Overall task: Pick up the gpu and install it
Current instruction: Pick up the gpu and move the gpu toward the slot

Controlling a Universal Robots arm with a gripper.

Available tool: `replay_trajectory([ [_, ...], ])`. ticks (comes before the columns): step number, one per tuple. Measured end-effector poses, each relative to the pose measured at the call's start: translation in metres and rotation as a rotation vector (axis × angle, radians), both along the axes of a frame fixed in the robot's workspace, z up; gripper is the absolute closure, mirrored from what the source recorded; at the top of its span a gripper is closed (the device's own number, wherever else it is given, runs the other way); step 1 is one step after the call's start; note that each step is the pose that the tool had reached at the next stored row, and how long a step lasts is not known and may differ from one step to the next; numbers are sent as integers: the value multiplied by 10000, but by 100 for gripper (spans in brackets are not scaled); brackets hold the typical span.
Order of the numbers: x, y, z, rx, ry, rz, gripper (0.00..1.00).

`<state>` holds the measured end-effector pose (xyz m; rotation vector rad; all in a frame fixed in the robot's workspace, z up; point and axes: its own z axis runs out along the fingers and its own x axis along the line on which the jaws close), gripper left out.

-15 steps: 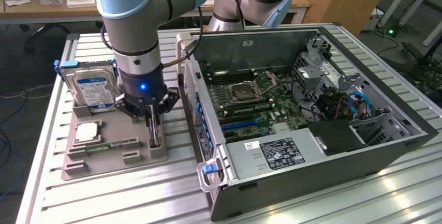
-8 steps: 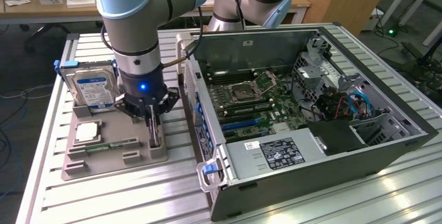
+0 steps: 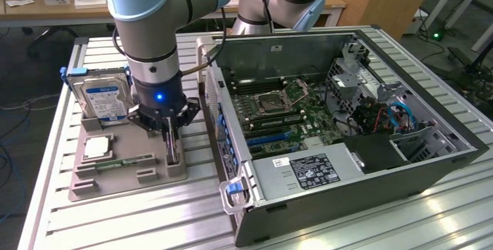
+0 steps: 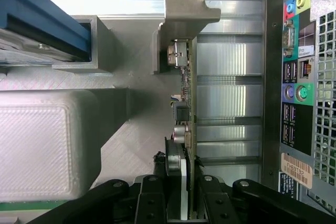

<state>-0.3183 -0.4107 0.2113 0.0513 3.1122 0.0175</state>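
Plainly, we saw the gripper [image 3: 171, 140] hanging low over the grey tray [image 3: 115, 189], its fingers [image 4: 212, 198] pinching the gpu [image 4: 190, 98]. The card stood on edge at the tray's side nearest the open computer case [image 3: 370, 163], with its pale bracket [image 4: 184, 19] at the end away from the fingers. We could not tell whether it sat in its slot or hung clear. A hard drive [image 3: 105, 103] stood upright toward the exterior view's left.

Legible print: almost none.
A blue label [image 3: 106, 101] on the hard drive [image 3: 92, 84] and a white label [image 3: 308, 169] on the power supply [image 3: 271, 185] are printed, but no word can be made out. Characters on a barcode sticker [image 4: 297, 170] on the case rear [image 4: 273, 103] are too blurred to be read.
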Motion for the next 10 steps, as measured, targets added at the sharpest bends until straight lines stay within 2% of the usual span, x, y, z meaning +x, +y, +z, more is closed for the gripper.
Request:
replay_trajectory([
  [4,0,0,82,0,1,0,72],
  [10,0,0,348,0,2,0,72],
])
